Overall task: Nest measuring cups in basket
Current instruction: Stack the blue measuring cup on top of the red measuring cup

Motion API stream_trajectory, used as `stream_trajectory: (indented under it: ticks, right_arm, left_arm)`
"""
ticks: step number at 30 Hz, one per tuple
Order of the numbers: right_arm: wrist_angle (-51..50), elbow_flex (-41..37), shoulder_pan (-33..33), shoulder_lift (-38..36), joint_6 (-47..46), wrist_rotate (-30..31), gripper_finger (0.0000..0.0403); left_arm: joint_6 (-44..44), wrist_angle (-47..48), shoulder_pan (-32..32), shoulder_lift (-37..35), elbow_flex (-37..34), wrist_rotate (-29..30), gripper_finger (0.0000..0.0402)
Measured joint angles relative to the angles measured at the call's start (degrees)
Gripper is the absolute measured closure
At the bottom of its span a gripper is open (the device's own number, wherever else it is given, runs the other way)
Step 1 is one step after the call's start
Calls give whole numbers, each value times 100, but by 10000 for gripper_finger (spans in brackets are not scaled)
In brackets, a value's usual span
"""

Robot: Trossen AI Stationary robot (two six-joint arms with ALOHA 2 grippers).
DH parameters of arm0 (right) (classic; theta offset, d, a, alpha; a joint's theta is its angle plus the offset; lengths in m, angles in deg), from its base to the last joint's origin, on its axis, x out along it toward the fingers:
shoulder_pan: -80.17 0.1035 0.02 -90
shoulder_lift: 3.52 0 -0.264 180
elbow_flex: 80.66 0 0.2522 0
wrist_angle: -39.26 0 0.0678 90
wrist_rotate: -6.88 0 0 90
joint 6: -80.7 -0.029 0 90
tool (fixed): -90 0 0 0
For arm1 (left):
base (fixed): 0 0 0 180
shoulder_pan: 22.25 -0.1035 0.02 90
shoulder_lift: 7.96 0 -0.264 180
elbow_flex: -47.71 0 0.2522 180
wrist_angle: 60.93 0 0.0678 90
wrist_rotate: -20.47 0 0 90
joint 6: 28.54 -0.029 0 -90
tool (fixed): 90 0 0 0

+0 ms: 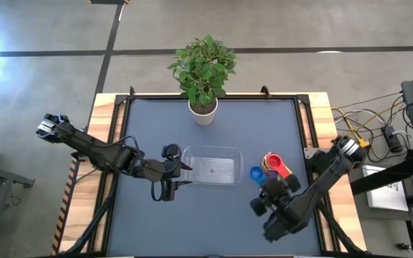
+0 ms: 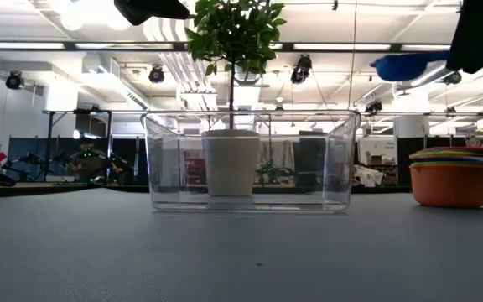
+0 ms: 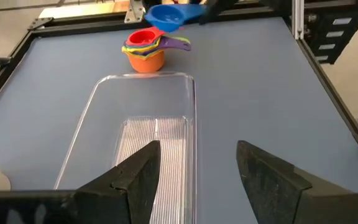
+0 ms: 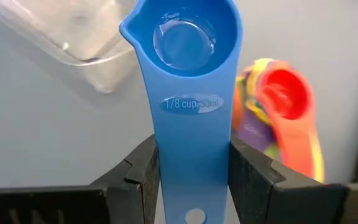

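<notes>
Blue cup (image 4: pixel 188 93), clamped by its handle in the right gripper (image 4: pixel 191 177), hangs between the empty basket (image 1: pixel 212 166) and the remaining stack (image 3: pixel 145 51); left gripper (image 3: pixel 197 174) open

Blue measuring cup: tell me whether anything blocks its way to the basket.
Nothing visible does. The right claw holds the blue measuring cup raised above the table, and the basket beside it is empty, its top open.

The right gripper (image 4: pixel 191 171) pinches the flat handle of a small blue plastic measuring cup (image 4: pixel 188 74) marked 1/8 cup. At its ten o'clock lies a corner of the clear plastic basket (image 4: pixel 73 31); at three o'clock, a stack of nested coloured cups (image 4: pixel 281 109), red uppermost.
</notes>
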Motion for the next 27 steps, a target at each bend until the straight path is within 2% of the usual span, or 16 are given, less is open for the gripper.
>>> stream_trajectory:
  ticks: [7, 13, 19, 27]
  right_arm:
    - [141, -1370, -144, -1249, -581, -445, 268]
    - [1674, -2636, -197, -2385, -570, -626, 268]
    - [1807, -3239, -212, -2615, -872, -806, 262]
    - [1829, -3282, -212, -2617, -727, -835, 256]
  left_arm:
    - [-37, -6, 8, -2, 0, 0, 208]
    - [-102, -8, 10, -4, 0, 0, 208]
    - [-104, -7, 10, -4, 0, 0, 208]
    - [-114, -7, 10, -4, 0, 0, 208]
